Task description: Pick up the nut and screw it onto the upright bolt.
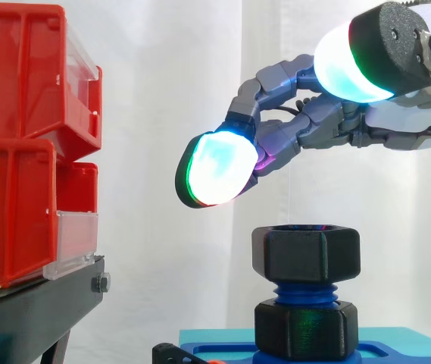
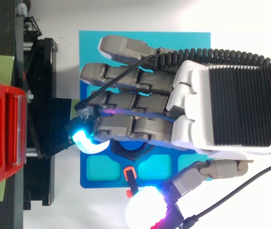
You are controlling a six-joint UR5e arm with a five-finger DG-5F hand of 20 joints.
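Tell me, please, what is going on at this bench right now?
The robot hand hangs open just above the black nut, not touching it. The nut sits at the top of the blue upright bolt, with some thread showing between it and a second black hex piece lower down, on the blue base.

Nut [image 1: 306, 254] atop bolt [image 1: 304, 294] (bins [image 1: 18, 136] leftward)

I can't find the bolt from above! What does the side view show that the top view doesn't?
Side view: the black nut sitting atop the blue bolt, with the hand hovering above, not touching. Top view: square pockets in the blue base, beside the hand's back. Both: the open hand, the base and the red bins.
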